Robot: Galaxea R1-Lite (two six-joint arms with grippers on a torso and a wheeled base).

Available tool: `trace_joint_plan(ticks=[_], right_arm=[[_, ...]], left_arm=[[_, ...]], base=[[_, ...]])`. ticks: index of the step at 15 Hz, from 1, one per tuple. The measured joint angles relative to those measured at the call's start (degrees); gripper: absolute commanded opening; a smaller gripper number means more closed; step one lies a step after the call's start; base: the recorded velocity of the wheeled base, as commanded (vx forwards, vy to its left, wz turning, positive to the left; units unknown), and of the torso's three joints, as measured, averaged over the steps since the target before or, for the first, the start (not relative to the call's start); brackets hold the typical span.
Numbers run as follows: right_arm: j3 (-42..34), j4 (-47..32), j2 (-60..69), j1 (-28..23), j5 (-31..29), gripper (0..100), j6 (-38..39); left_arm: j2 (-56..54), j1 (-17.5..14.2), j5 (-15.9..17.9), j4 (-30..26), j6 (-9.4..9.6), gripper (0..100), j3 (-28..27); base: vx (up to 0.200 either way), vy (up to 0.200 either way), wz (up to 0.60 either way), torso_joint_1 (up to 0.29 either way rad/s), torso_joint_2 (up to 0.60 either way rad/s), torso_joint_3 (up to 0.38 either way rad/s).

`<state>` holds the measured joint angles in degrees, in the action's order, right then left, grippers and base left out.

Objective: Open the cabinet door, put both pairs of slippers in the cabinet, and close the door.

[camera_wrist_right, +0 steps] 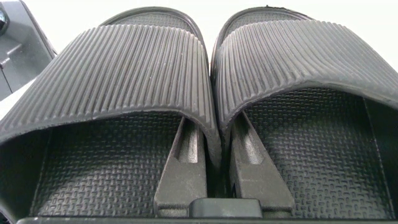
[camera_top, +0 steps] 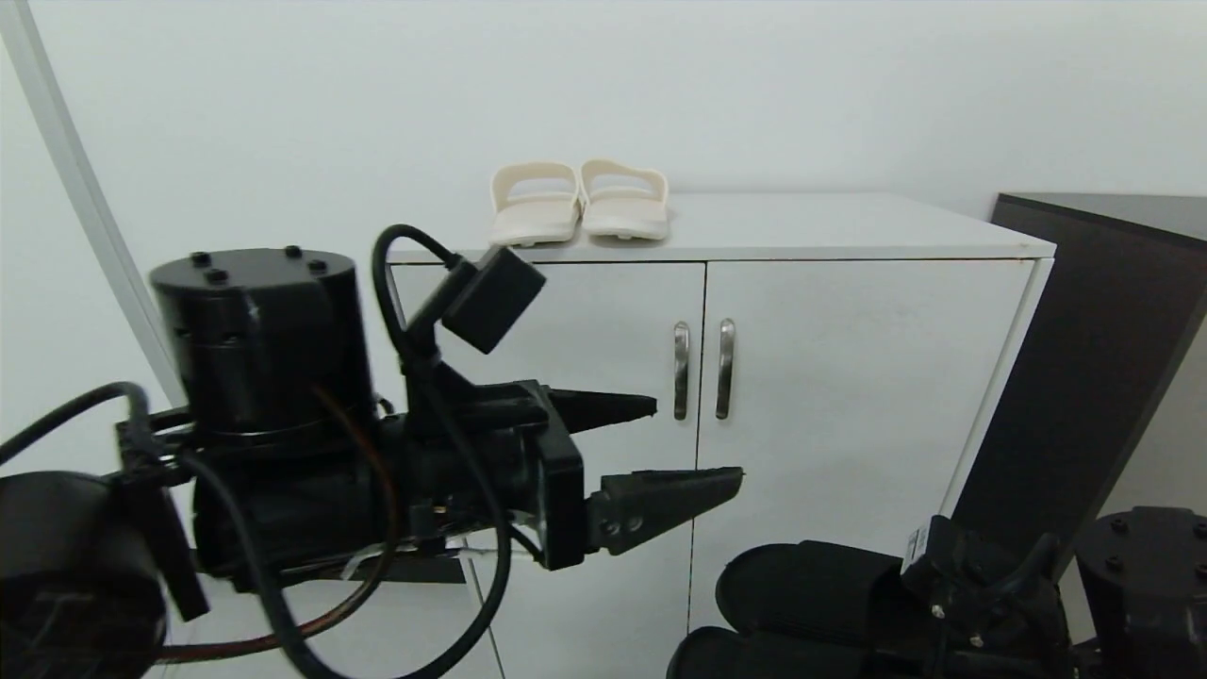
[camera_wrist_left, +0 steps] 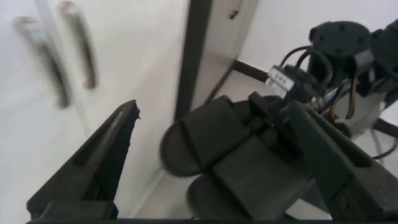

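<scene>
The white cabinet [camera_top: 849,377] has both doors shut, its two metal handles [camera_top: 702,370] side by side at the centre seam. On its top sits a cream pair of slippers [camera_top: 580,200]. My left gripper [camera_top: 693,441] is open and level in front of the left door, its tips just below and beside the handles [camera_wrist_left: 62,59]. My right gripper [camera_top: 910,589] is low at the right, shut on the black pair of slippers [camera_top: 801,594]. One finger [camera_wrist_right: 183,162] is inside each black slipper [camera_wrist_right: 124,68], pinching their inner walls together.
A dark brown cabinet [camera_top: 1084,358] stands against the white cabinet's right side. A pale wall lies behind, with a white pipe [camera_top: 66,160] running up at the left. Floor in front of the right door is partly taken by the held slippers.
</scene>
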<state>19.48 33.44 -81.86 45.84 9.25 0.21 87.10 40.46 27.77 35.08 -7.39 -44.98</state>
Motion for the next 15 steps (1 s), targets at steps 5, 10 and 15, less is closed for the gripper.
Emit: trace_joint_plan(ticks=[5, 10, 15], right_arm=[[-0.11, 0.02, -0.05, 0.41, -0.04, 0, -0.05], [-0.16, 0.04, -0.13, 0.38, -0.04, 0, 0.04], [-0.22, 0.00, -0.24, 0.38, -0.09, 0, 0.06]], left_arm=[[10.34, 1.21, 1.56, -0.17, -6.64, 100, -11.76], [18.85, 1.29, -2.65, -0.85, -12.07, 100, -21.20], [21.27, 0.74, -8.16, -1.07, -12.56, 100, -21.91]], base=[[0.000, 0.000, 0.00, 0.000, 0.00, 0.000], [0.000, 0.000, 0.00, 0.000, 0.00, 0.000], [0.000, 0.000, 0.00, 0.000, 0.00, 0.000]])
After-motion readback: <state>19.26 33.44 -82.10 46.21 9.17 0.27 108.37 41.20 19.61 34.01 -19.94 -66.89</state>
